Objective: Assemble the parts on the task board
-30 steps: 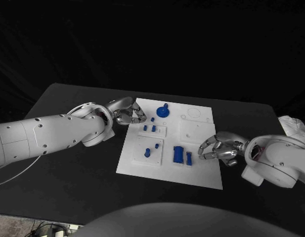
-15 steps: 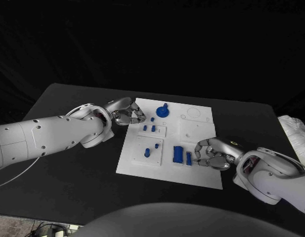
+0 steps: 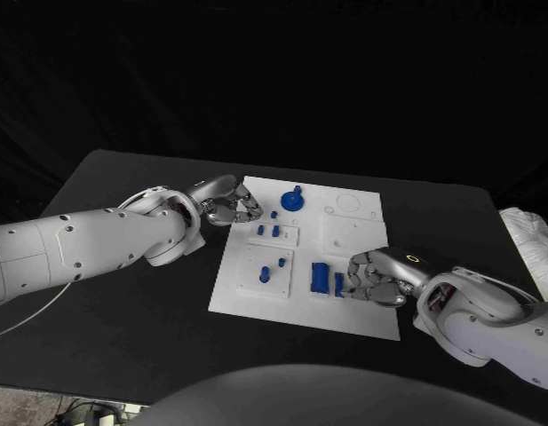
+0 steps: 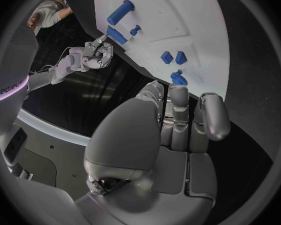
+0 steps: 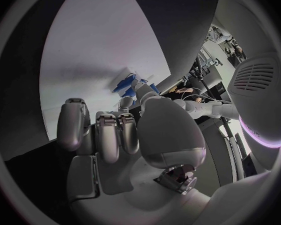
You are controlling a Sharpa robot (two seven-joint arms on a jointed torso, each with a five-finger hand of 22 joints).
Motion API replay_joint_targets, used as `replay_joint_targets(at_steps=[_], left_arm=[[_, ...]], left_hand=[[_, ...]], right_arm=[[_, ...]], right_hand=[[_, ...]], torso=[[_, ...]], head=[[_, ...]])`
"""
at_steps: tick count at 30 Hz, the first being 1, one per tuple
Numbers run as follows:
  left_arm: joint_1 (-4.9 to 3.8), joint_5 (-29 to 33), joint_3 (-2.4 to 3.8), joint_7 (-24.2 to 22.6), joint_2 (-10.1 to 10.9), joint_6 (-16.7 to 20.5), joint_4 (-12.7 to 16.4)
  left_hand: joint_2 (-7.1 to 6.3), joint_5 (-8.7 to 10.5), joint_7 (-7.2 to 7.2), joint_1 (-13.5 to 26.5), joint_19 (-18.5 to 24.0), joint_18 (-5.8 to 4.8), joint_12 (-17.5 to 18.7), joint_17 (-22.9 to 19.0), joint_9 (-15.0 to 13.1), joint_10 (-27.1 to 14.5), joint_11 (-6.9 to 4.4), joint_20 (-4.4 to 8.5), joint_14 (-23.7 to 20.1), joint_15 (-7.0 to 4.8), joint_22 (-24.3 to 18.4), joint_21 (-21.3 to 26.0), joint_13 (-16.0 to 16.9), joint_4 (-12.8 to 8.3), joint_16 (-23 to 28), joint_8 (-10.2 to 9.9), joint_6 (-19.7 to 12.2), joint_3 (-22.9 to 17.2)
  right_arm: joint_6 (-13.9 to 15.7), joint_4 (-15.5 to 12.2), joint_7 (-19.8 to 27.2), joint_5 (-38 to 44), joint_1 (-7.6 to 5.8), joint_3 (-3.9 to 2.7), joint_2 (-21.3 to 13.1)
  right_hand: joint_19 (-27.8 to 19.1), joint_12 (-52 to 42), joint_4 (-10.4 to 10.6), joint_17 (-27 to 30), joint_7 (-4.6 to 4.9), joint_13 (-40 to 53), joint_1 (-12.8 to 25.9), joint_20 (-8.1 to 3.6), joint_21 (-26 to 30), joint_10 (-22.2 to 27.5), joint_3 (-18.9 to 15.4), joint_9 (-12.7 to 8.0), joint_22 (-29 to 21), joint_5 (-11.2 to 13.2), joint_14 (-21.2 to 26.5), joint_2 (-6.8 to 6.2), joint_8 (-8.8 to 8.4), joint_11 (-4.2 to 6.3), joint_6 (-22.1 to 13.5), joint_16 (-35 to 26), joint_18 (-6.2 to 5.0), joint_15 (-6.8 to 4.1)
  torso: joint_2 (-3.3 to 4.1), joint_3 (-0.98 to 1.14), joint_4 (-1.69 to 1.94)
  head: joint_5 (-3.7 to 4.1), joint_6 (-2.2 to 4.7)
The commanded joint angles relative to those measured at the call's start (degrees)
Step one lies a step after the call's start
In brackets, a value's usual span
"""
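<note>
The left hand [image 3: 232,207] sits at the task board's [image 3: 363,312] far-left edge, fingers curled in toward the palm; the left wrist view shows nothing between them, so it appears to hold nothing. Just beside its fingertips, toward the board's middle, lie 3 small blue pegs [image 3: 268,231], and beyond them a round blue knob [image 3: 293,201] stands at the far edge. Two further blue pieces stand in the near-left panel.

The relation that matters is further right. 2 blue bars lie side by side near the board's front edge: a wide blue block [image 3: 320,278] and a thin blue bar [image 3: 339,283]. Both have their long axes running from the far side of the table to the near side. The right hand [image 3: 378,278] is at the thin bar's right side, fingers bent inward and close against it; whether they actually pinch it I cannot tell, since the fingertips hide the contact.

My judgement is that the right hand is far nearer these bars than the left, so a grasp across the thin bar's short width falls to it.
</note>
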State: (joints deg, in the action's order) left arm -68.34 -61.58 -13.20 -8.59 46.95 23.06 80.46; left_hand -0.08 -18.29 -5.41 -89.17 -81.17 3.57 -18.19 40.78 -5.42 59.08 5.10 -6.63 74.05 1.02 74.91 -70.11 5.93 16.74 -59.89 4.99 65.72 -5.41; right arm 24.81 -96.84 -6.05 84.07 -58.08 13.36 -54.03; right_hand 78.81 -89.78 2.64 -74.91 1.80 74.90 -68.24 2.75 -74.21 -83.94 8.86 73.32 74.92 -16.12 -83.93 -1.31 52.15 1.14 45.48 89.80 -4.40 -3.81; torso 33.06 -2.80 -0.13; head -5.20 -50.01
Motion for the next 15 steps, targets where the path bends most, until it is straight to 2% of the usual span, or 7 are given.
replay_joint_targets(at_steps=[1, 7, 15], left_arm=[[0.05, 0.3, 0.04, -0.4, 0.0, 0.0, 0.2], [0.06, 0.3, 0.04, -0.2, 0.0, -0.2, 0.2], [0.06, 0.3, 0.04, -0.1, -0.1, -0.3, 0.2]], left_hand=[[-0.01, -0.39, 0.09, -0.6, 0.0, 0.59, -0.3, -0.1, -0.1, 0.3, -0.05, -0.36, -0.4, -0.2, 9.6, 0.0, -0.1, 0.0, -0.3, 0.2, 0.4, -0.3], [-0.03, -0.4, 0.07, -0.6, 0.0, 0.6, -0.3, -0.2, -0.1, 0.3, -0.06, -0.35, -0.4, -0.21, 9.6, 0.1, -0.1, 0.0, -0.2, 0.2, 0.4, -0.3], [-0.07, -0.39, 0.03, -0.6, 0.0, 0.6, -0.3, -0.2, -0.1, 0.3, -0.06, -0.34, -0.4, -0.22, 9.6, 0.1, -0.1, 0.1, -0.2, 0.2, 0.4, -0.3]], right_arm=[[-0.4, 0.2, -1.1, 1.5, 0.14, 0.04, 0.3], [-1.0, 0.4, -1.6, 1.4, 0.17, 0.04, 0.6], [-0.5, 0.4, -2.5, 1.4, 0.19, 0.04, 0.7]], right_hand=[[0.0, -0.2, 0.4, -15.1, 0.12, 15.1, 0.1, -0.28, 0.2, -6.1, -0.1, 0.1, 9.6, 0.4, -6.1, -0.5, 0.43, 0.5, 0.4, 0.2, 0.26, -0.36], [-0.1, -0.2, 0.4, -15.1, 0.1, 15.1, -0.1, -0.32, 0.3, -6.1, -0.2, 0.1, 9.6, 1.4, -6.1, -0.68, 0.08, 0.54, -0.5, 0.2, 0.23, -0.39], [-0.3, -0.2, 0.0, -15.1, 0.08, 15.1, -1.2, -0.37, 0.6, -6.1, 0.1, 0.0, 9.5, 1.0, -6.1, -0.65, -0.6, 0.58, -1.7, 0.2, 0.16, -0.44]], torso=[[0.0, 0.0, -0.03], [0.04, 0.01, -0.04], [0.02, 0.01, -0.02]], head=[[-0.05, 0.01], [0.03, 0.01], [0.07, 0.01]])
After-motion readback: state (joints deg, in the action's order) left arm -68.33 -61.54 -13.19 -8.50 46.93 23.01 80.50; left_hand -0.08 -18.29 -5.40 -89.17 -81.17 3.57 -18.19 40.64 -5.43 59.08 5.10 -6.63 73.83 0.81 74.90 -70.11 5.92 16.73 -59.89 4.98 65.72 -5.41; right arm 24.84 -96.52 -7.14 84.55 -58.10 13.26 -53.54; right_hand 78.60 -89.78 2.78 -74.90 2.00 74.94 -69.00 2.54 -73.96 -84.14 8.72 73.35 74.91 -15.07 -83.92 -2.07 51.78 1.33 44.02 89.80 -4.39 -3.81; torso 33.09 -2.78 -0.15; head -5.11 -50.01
